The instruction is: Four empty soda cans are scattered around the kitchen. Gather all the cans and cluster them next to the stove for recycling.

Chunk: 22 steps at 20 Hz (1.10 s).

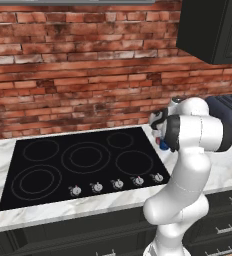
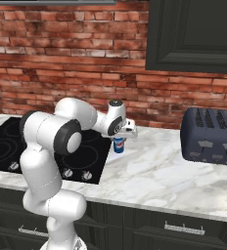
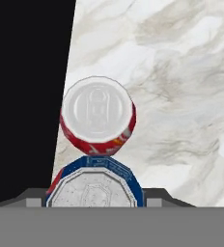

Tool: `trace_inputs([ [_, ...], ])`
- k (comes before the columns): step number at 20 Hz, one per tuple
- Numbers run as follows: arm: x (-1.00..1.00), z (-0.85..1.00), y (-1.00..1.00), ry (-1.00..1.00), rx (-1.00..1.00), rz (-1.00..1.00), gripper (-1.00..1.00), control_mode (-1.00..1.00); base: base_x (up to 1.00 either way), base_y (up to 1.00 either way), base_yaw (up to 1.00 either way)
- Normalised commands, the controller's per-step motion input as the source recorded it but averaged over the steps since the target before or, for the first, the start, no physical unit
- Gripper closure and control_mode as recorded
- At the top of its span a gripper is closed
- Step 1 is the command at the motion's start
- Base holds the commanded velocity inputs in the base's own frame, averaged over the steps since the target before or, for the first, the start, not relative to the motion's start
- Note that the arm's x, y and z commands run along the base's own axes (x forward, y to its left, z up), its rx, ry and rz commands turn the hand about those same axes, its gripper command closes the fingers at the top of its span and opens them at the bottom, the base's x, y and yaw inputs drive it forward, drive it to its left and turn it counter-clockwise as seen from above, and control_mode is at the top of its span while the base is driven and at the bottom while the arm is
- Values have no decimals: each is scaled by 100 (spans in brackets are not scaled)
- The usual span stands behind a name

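Pincer (image 2: 119,138) gripped the blue can (image 2: 119,145) upright over the counter (image 2: 164,171) just beside the stove (image 2: 88,155), at 6 o'clock of the red can (image 3: 98,116) in the hand view; setting it down seemed next, calling for a straight lowering and release.

No readable text or labels

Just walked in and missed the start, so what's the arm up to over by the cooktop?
The gripper holds a blue soda can upright, just off the right edge of the stove, over the marble counter. A red soda can already stands on that counter beside the stove, right next to the blue one. A dark toaster sits farther right. It looks like cans are being clustered by the stove.
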Motion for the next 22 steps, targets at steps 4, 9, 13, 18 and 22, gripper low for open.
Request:
trace_inputs([
  [4,23,-9,-2,0,0,0,100,-100,0,0,0],
  [9,11,-24,0,0,0,0,100,-100,0,0,0],
  [13,5,-31,0,0,0,0,100,-100,0,0,0],
  [18,0,-13,0,0,0,0,-100,-100,0,0,0],
  [22,0,0,0,0,0,0,-100,-100,0,0,0],
])
